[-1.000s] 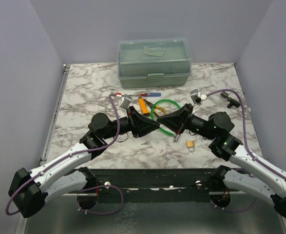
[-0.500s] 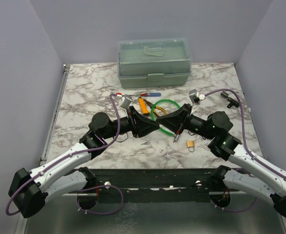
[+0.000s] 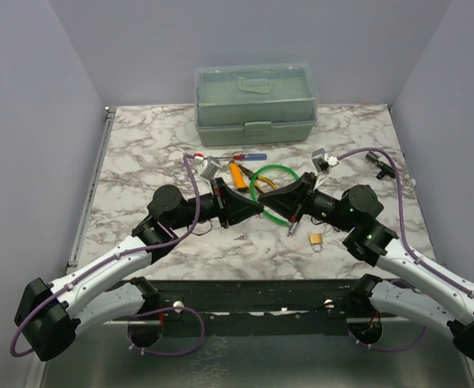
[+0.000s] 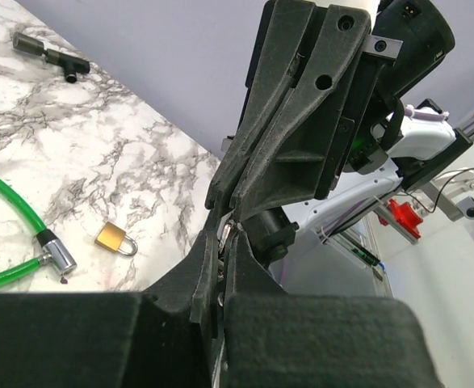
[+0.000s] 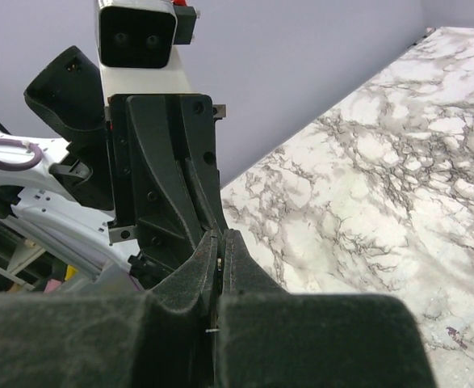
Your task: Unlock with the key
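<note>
My two grippers meet tip to tip above the middle of the table. The left gripper (image 3: pixel 260 208) (image 4: pixel 227 236) is shut, and a thin silver sliver, the key (image 4: pixel 229 230), shows between its fingertips. The right gripper (image 3: pixel 271 212) (image 5: pixel 221 238) is shut too, with a small glint of the key (image 5: pixel 219 263) between its pads. In the top view the key is hidden by the fingers. The small brass padlock (image 3: pixel 316 239) (image 4: pixel 117 238) lies on the marble table, near the right arm and apart from both grippers.
A green cable lock (image 3: pixel 274 173) (image 4: pixel 10 202) lies just behind the grippers, beside an orange tool (image 3: pixel 237 172) and a red-and-blue screwdriver (image 3: pixel 249 157). A green toolbox (image 3: pixel 255 99) stands at the back. A black T-shaped tool (image 3: pixel 379 167) lies at the right.
The left gripper's jaws have closed from partly open to shut at the right gripper's tips. Both arms have stayed almost where they were.
</note>
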### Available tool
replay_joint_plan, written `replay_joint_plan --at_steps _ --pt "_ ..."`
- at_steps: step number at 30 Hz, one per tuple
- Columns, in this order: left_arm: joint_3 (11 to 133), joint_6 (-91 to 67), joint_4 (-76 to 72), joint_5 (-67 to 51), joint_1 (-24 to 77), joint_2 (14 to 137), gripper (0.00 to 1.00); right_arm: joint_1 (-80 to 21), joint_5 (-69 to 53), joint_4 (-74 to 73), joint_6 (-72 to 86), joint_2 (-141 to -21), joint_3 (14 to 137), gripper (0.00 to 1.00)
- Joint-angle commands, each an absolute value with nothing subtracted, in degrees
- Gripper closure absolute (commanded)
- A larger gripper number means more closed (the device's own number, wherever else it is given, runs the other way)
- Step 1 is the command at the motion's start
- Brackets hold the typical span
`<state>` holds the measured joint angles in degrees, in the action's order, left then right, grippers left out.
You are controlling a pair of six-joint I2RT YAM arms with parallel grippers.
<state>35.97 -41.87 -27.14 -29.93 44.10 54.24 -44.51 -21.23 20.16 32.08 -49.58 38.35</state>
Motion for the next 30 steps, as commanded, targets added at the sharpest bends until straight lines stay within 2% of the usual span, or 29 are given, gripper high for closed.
replay_joint_plan --at_steps 1,7,8,10,12,13,14,19,26,30 --pt "38.4 -43.0 -27.4 -31.7 44.0 55.0 1.00 -44.9 -20.9 22.3 31.7 -49.0 36.7 1.00" --pt "38.6 -41.8 -24.5 -30.3 44.0 53.7 1.00 -44.9 -18.2 22.0 31.7 -46.4 34.7 0.99" --pt "38.7 -41.3 -23.6 -29.7 44.0 53.4 1.00 -44.9 -17.6 21.3 31.8 -46.4 34.8 0.94" --pt "38.7 -40.3 -21.5 -28.0 44.0 52.8 1.00 -44.9 -15.9 19.4 32.2 -46.8 35.6 0.68" --pt "38.5 -39.3 -19.1 -25.9 43.9 52.3 1.00 -44.9 -14.0 17.5 32.6 -46.9 36.3 0.36" --pt "38.5 -38.8 -17.8 -25.0 43.9 52.0 1.00 -44.9 -12.3 16.4 33.0 -46.8 36.9 0.27" --pt "38.5 -38.1 -16.4 -24.3 44.0 51.8 1.00 -44.9 -10.3 14.9 33.4 -46.6 37.4 0.23" --pt "39.5 -34.7 -7.6 -19.8 43.9 50.8 1.00 -44.9 2.8 4.0 36.0 -46.3 41.3 0.17" --pt "43.6 -28.1 6.8 -14.6 43.5 51.2 1.00 -44.9 23.5 -23.6 48.7 -51.3 48.7 0.17" --pt "46.2 -23.3 13.9 -12.8 43.1 51.7 1.00 -44.9 29.5 -41.4 60.3 -58.3 54.5 0.20"
